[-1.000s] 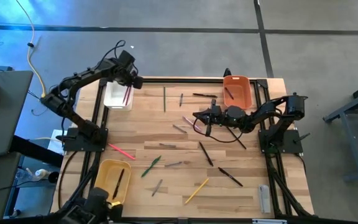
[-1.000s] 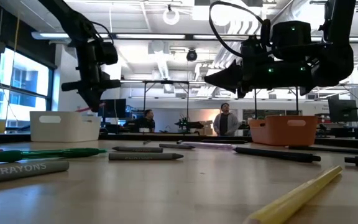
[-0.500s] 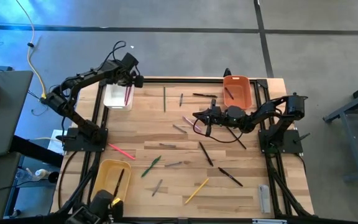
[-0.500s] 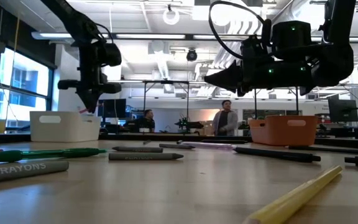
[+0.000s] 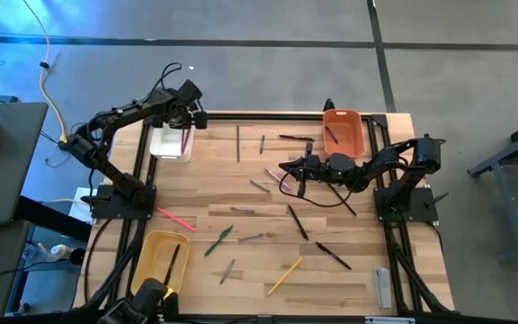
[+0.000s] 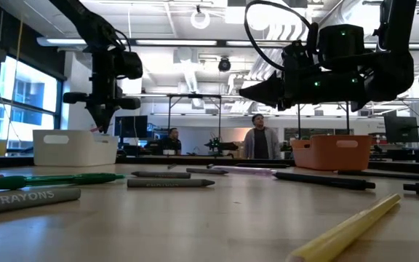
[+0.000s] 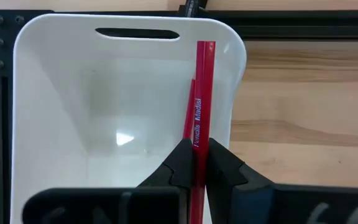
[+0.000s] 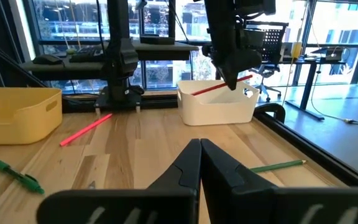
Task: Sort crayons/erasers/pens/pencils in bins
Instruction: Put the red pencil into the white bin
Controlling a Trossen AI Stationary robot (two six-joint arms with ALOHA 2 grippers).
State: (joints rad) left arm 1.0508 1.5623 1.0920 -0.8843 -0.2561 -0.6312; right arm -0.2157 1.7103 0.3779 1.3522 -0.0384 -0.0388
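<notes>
My left gripper (image 5: 185, 115) hangs over the white bin (image 5: 171, 142) at the table's far left, shut on a red pencil (image 7: 201, 93). A second red stick (image 7: 190, 118) lies inside that bin. Over the table's middle right, my right gripper (image 5: 288, 169) hovers level and shut, with nothing in it. The orange bin (image 5: 343, 131) stands at the far right and the yellow bin (image 5: 160, 261) at the near left, each with a dark stick inside. Several crayons, pens and pencils lie loose on the wood. My left gripper pinches the red pencil's shaft (image 7: 195, 155) between its two fingertips (image 7: 180, 163). The fingers come from above, pointing steeply down, and lie across the pencil. The pencil sticks out on both sides, slanted (image 8: 213, 88), over the white bin's opening; whether an end touches the rim I cannot tell.
Loose on the table are a green pen (image 5: 218, 240), a yellow pencil (image 5: 284, 276), a pink stick (image 5: 176, 219) and black pens (image 5: 298, 222). A grey flat bar (image 5: 382, 288) lies near the right front corner. People stand in the room beyond the far edge.
My left gripper has rolled about the line it points along while staying over the white bin, and the red pencil has turned with it. A person in the room behind has walked a little.
</notes>
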